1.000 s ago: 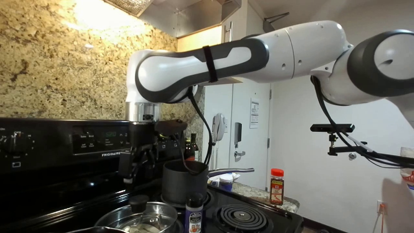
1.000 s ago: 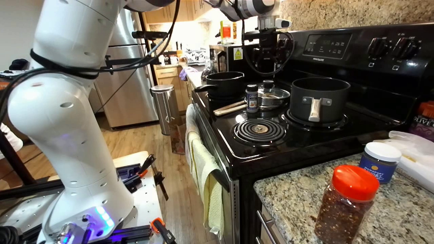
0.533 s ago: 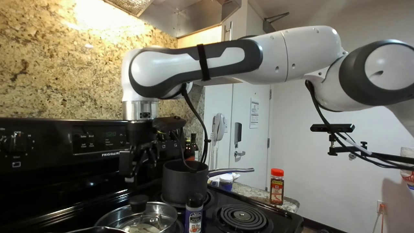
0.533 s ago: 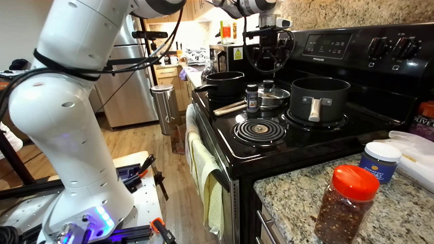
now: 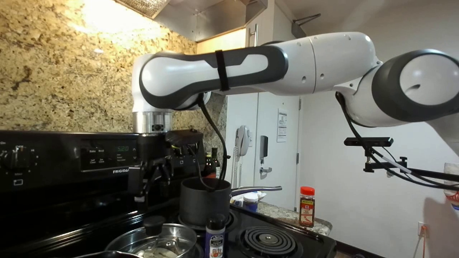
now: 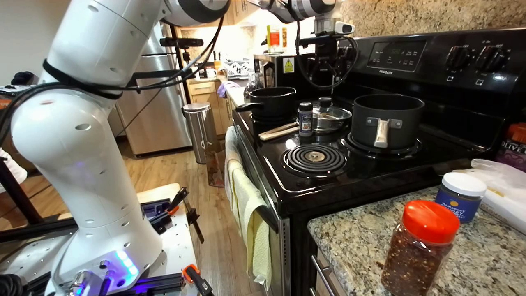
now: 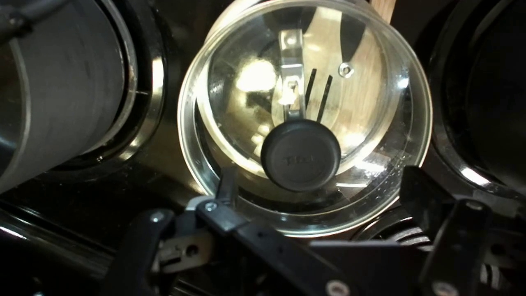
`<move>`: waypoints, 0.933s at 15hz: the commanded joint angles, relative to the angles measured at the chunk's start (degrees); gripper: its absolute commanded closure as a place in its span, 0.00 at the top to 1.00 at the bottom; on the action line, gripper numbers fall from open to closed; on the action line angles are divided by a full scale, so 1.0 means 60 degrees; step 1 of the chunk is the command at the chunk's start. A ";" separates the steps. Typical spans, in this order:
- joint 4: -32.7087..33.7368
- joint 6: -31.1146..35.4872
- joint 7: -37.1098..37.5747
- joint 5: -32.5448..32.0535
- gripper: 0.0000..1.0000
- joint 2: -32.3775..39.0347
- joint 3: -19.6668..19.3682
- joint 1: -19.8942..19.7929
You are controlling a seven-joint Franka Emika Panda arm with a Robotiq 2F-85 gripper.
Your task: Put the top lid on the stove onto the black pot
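Exterior view: green "520" and "FRIGIDA…" on stove (image 5: pixel 96 190)

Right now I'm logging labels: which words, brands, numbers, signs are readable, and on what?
"FRIGIDA", ending covered or blurred: stove panel
"520": stove display
"OFF": above stove knobs
"Hi": beside another knob
"On": near that knob
"OLIVE": dark package
"T-fal", perhaps: lid knob
Yellow warning triangle: black appliance
Too small or blurred: blue jar, spice bottle, red-capped jar, door notice, button labels.
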 commanded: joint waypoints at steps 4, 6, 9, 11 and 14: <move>-0.0678 0.0301 -0.0100 0.0177 1.00 -0.0389 0.0085 -0.0121; -0.1084 0.0463 -0.0052 0.0216 1.00 -0.0539 0.0064 -0.0186; -0.1880 0.0825 -0.0048 0.0407 1.00 -0.0821 0.0085 -0.0351; -0.2338 0.1100 -0.0185 0.0508 1.00 -0.0896 0.0124 -0.0433; -0.2862 0.1494 -0.0283 0.0557 1.00 -0.0911 0.0155 -0.0427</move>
